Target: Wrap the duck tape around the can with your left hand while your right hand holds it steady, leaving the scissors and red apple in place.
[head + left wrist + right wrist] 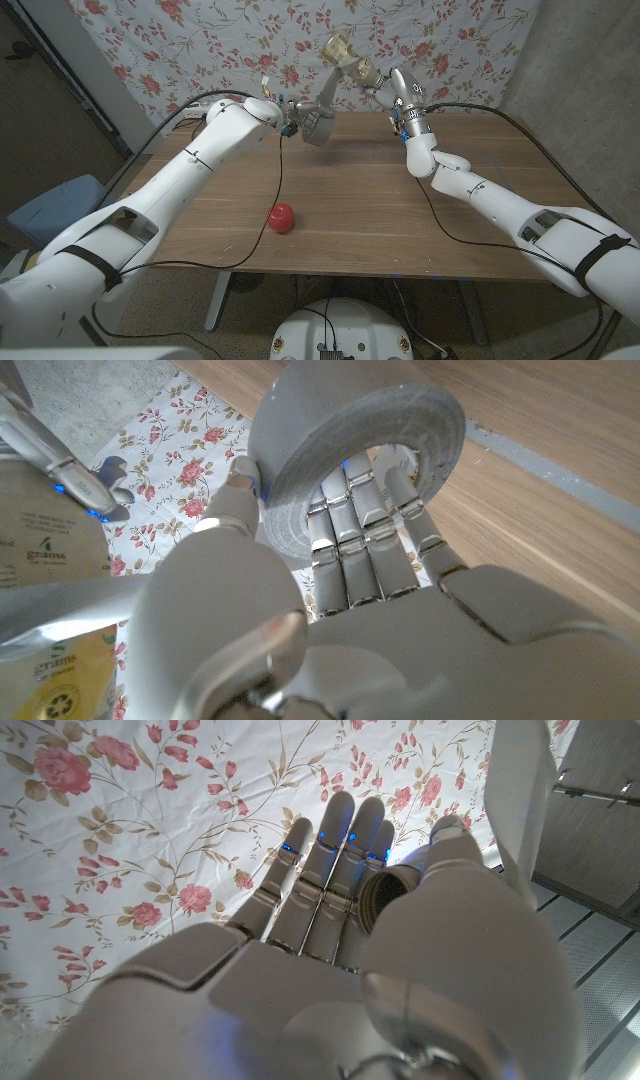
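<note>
Grey tape roll [318, 126] gripped on left hand [305, 122] fingers, raised at 12 o'clock; right hand [372, 78] clutching can [338, 50] above. Wrapping underway, judging so: next, circling strip round can. Apple [282, 217] untouched on bench [400, 210].

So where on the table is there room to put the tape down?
Bare wood lies all around the red apple, widest between it and the right arm. It is crowded at the far edge, where the left hand holds the tape roll and the right hand lifts the can.
</note>
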Controlling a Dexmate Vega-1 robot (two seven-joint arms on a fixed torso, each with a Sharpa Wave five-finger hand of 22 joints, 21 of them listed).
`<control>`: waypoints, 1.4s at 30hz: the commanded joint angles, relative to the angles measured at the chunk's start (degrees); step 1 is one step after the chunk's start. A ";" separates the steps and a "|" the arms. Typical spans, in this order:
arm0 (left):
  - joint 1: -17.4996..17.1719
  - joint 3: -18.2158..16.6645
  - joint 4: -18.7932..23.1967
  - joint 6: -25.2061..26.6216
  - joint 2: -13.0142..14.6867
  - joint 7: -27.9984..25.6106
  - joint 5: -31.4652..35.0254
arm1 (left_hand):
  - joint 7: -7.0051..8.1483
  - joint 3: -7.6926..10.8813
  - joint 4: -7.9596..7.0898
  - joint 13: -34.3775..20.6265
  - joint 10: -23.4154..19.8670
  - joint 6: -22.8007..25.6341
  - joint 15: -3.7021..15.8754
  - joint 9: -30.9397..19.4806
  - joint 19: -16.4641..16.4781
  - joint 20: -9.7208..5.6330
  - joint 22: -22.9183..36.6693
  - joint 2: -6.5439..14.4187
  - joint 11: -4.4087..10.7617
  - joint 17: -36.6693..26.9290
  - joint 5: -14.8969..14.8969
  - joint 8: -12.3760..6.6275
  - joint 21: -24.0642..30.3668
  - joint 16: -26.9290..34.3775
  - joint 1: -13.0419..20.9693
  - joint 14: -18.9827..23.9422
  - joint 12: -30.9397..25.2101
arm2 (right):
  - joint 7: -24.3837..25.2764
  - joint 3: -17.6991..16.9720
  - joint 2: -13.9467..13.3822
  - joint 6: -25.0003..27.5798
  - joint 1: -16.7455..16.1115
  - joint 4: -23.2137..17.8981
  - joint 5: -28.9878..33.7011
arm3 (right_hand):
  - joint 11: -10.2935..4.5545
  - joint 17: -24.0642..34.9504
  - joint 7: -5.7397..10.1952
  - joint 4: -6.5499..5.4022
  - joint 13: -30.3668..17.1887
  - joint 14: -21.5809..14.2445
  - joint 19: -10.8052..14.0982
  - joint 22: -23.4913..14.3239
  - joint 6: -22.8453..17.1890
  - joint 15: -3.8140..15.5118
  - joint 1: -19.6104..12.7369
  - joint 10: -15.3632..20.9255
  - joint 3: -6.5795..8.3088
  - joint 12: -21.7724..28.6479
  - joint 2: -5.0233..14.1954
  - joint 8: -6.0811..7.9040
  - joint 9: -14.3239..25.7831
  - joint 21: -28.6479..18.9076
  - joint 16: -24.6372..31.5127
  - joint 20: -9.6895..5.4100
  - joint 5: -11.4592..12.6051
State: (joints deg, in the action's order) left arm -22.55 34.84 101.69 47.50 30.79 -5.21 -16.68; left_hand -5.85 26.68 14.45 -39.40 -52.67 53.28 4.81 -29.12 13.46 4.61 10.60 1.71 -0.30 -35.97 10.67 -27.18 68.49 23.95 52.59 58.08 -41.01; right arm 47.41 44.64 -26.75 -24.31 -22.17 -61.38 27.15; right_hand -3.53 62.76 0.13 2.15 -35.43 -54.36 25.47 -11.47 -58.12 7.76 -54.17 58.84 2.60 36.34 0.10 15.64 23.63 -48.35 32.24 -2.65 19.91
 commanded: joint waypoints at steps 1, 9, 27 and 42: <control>4.95 2.89 -2.33 -2.58 1.49 5.37 4.07 | 0.24 7.05 -7.31 -0.45 -9.63 -0.26 7.07 -0.50 -0.16 0.08 0.02 7.49 10.07 0.09 0.73 0.00 -0.14 -0.30 6.35 3.94 -0.48 | -8.13 -1.45 -2.86 -2.95 -1.61 -2.78 3.26 | -0.31 0.17 5.58 -0.03 -0.14 0.82 -0.34 0.04 -4.73 4.74 -8.06 -0.48 -0.58 -0.34 7.77 -0.17 0.17 -0.48 -0.56 -6.50 0.52; 6.25 4.13 -1.35 -2.66 2.01 6.61 7.51 | 0.44 7.11 -7.42 -0.55 -9.56 -0.26 7.13 -1.15 -0.24 -0.11 -0.01 7.46 10.09 0.12 1.01 -0.17 -0.18 -0.55 6.14 3.90 -0.37 | -18.65 -1.50 -5.30 -0.86 -1.43 -5.12 3.09 | 0.48 0.17 5.82 -0.38 0.29 1.52 -0.65 0.12 -4.65 4.73 -7.96 -0.97 -1.12 -1.03 7.78 -0.58 0.03 -0.55 -1.24 -6.59 0.98; 5.88 4.27 -13.57 -31.85 3.73 6.19 19.71 | 4.06 6.53 -8.54 -0.10 -9.15 0.42 8.04 -0.69 -0.69 -2.12 -0.23 5.89 11.70 0.83 2.60 0.36 -0.93 -3.04 3.95 1.90 0.78 | -29.93 -2.81 -6.29 -0.22 -1.59 -6.08 -0.41 | 0.60 -0.19 6.08 -0.70 1.25 2.85 -1.11 0.32 -4.79 4.77 -8.31 -1.57 -2.01 -2.29 7.78 -1.33 -0.55 -0.61 -2.80 -6.79 1.95; 8.65 4.89 -13.82 -38.06 4.32 12.12 31.46 | 9.75 6.00 -6.31 6.06 -6.55 2.66 8.98 5.22 0.05 -5.46 -0.04 1.34 11.90 1.75 11.06 1.61 -3.77 -8.13 6.88 -3.37 10.14 | -26.39 -2.13 -4.09 -2.41 0.11 -1.79 1.37 | 0.52 -0.52 5.95 -0.95 1.38 3.00 -1.37 0.43 -4.79 4.74 -8.62 -1.57 -2.53 -2.66 7.98 -1.63 -0.63 -0.65 -3.63 -6.81 2.59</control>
State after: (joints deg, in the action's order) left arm -15.50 39.52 89.55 15.98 35.43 3.83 7.41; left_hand -1.61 25.28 13.05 -34.55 -50.59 50.76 7.45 -24.65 13.07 -0.15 10.26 0.22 2.61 -33.92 17.04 -25.69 65.00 16.08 54.09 56.54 -32.49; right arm 18.51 42.14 -32.38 -25.02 -23.07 -66.05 27.35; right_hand -3.07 62.14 0.53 0.97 -33.97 -51.55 24.22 -10.87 -57.71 6.98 -54.62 57.20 0.44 33.66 0.11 14.15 22.84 -48.80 28.80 -2.63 22.03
